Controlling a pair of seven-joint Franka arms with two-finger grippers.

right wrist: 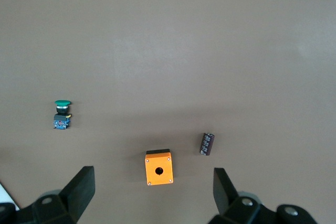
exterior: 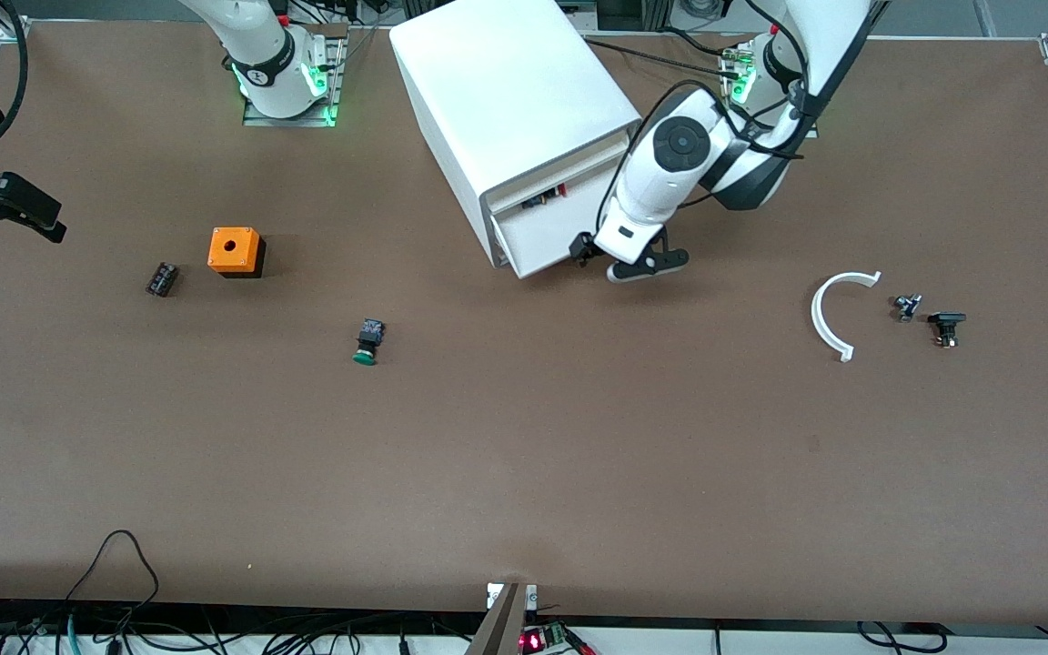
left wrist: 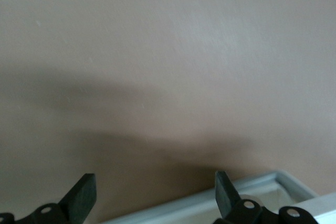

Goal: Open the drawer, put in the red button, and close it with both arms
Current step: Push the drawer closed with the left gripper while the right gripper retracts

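Note:
The white cabinet (exterior: 510,91) stands at the table's edge by the arms' bases. Its drawer (exterior: 542,238) is pulled out a little. In the gap, a small red and black thing (exterior: 553,194) shows, which looks like the red button. My left gripper (exterior: 619,259) is open and empty, low over the table just in front of the drawer. In the left wrist view (left wrist: 155,195) a pale rim of the drawer (left wrist: 262,188) lies by one finger. My right gripper (exterior: 10,207) is open and empty, up in the air at the right arm's end of the table, seen also in the right wrist view (right wrist: 152,190).
An orange cube with a hole (exterior: 235,250) (right wrist: 158,168), a small dark cylinder (exterior: 161,278) (right wrist: 207,144) and a green-capped button (exterior: 367,342) (right wrist: 62,114) lie toward the right arm's end. A white curved strip (exterior: 829,314) and two small black parts (exterior: 908,307) (exterior: 946,327) lie toward the left arm's end.

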